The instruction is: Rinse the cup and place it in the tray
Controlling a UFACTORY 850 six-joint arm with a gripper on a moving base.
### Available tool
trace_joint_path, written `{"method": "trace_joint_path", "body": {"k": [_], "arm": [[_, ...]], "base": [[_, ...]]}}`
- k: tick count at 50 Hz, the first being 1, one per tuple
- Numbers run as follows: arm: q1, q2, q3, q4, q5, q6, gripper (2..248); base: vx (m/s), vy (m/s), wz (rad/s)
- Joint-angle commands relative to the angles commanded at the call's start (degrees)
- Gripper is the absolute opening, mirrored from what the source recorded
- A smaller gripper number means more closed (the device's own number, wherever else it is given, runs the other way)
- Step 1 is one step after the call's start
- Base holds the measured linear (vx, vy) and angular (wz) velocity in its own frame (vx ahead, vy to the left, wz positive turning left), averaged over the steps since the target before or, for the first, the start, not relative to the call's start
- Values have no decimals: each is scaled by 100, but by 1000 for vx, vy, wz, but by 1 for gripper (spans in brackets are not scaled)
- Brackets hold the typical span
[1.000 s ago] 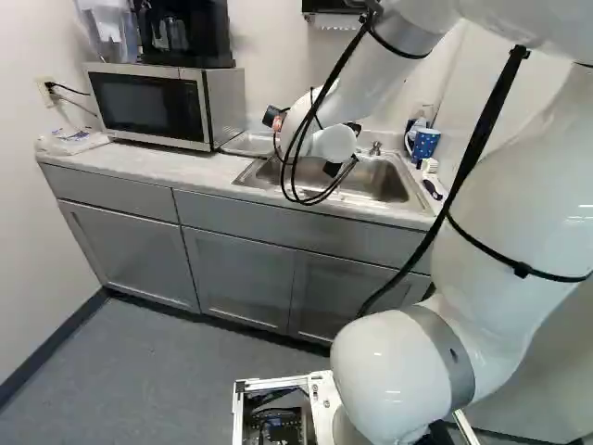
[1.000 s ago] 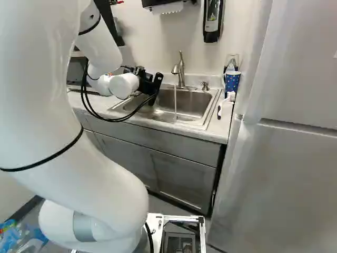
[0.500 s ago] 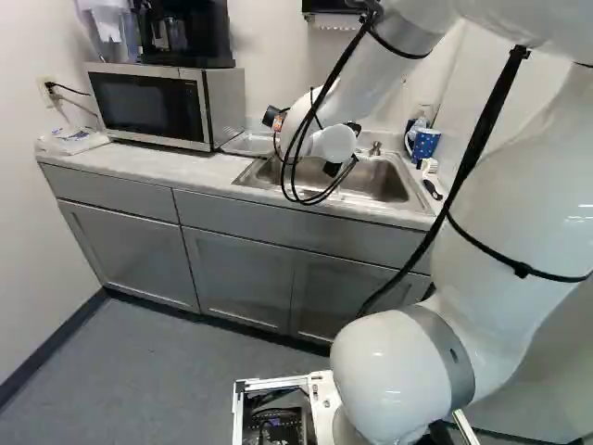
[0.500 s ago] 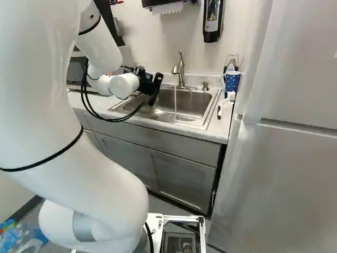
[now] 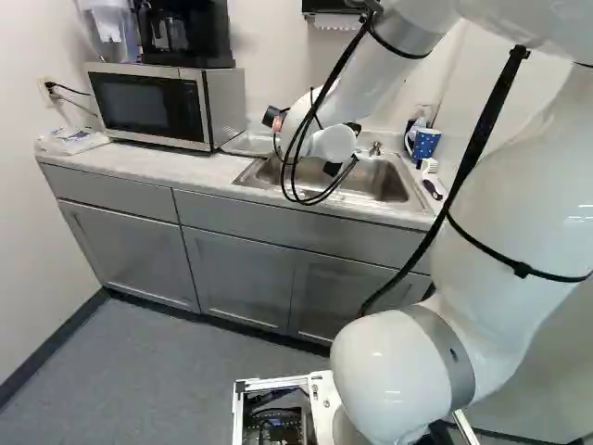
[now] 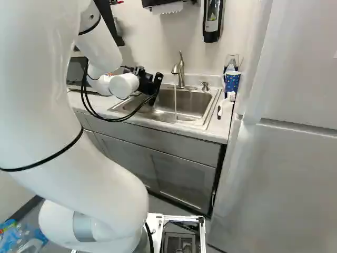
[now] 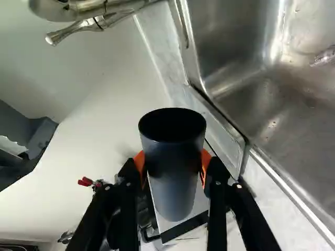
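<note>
At the left, a microwave [image 5: 148,104] was set on the counter [image 5: 148,167]. To its right, by the left end of the sink [image 6: 195,105], the dark cup [image 7: 175,191] was clamped at its sides between the orange pads of the gripper [image 7: 172,161]. It was judged light, stiff-walled and slippery once wet, best held mid-wall, below the rim. Farther right, water [image 6: 175,103] was seen being run from the faucet [image 6: 180,74].

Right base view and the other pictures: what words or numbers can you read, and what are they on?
No words or numbers can be read.
Wall dispenser: label too small to read.
White packet, left base view: marks too blurred to read.
Blue cup: white spots, no readable letters.
Dark cup in the end effector: no writing shows.
</note>
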Motion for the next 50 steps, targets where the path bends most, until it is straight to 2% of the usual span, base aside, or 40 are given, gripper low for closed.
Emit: {"method": "trace_joint_path", "body": {"k": [50], "arm": [[0,0,0,0,0,-2962,121]], "base": [[0,0,0]]}}
